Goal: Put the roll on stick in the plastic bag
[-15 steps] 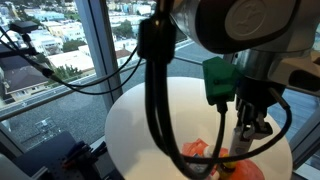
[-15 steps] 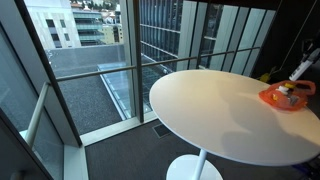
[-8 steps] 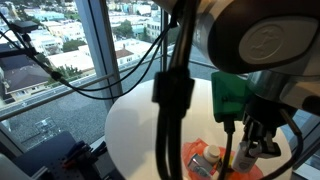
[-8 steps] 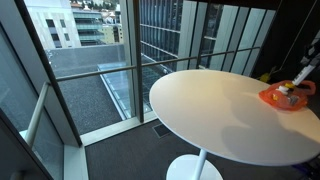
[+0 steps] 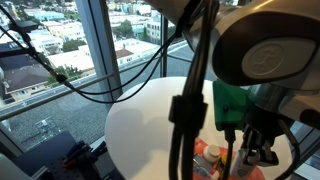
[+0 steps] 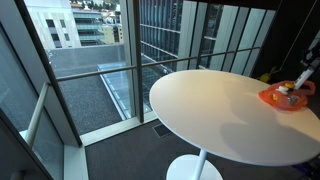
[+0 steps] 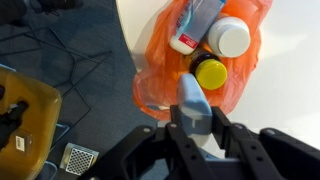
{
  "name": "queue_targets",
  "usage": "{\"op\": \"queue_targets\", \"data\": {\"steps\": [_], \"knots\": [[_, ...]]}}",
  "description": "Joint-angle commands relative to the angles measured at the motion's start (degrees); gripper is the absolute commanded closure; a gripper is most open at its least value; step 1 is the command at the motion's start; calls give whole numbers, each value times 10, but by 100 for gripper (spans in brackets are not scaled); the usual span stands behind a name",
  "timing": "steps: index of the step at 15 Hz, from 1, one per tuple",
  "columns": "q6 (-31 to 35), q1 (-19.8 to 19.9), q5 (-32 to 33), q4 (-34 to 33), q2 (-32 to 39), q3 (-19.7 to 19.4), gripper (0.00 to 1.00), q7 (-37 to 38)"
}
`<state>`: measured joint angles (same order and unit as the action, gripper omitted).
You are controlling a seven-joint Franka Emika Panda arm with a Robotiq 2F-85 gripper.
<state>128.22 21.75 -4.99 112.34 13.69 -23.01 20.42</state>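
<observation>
In the wrist view my gripper (image 7: 193, 128) is shut on the roll on stick (image 7: 191, 98), a slim pale blue-grey cylinder pointing away from the jaws. It hangs just above the near edge of the crinkled orange plastic bag (image 7: 157, 78), which lies on the white round table (image 7: 290, 85). The bag also shows in both exterior views (image 5: 197, 152) (image 6: 273, 97), with my gripper (image 5: 246, 150) (image 6: 301, 79) over it. Whether the stick touches the bag is unclear.
In the bag lie a white-capped bottle (image 7: 231, 38), a yellow-lidded item (image 7: 210, 72) and a white tube (image 7: 191, 28). The bag sits near the table's edge (image 6: 200, 135). Floor, cables and a yellow object (image 7: 25, 110) lie below. Glass windows (image 6: 100, 60) surround the table.
The arm has shifted down in the exterior view and fills more of it. The gripper with the stick has come lower over the bag.
</observation>
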Motion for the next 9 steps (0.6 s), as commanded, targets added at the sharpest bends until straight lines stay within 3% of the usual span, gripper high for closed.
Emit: {"op": "queue_targets", "data": {"steps": [1,9], "knots": [[-20,3,-6,-21,15,2,89,3],[-3,0,-9,2,17,21,89,-48]]}}
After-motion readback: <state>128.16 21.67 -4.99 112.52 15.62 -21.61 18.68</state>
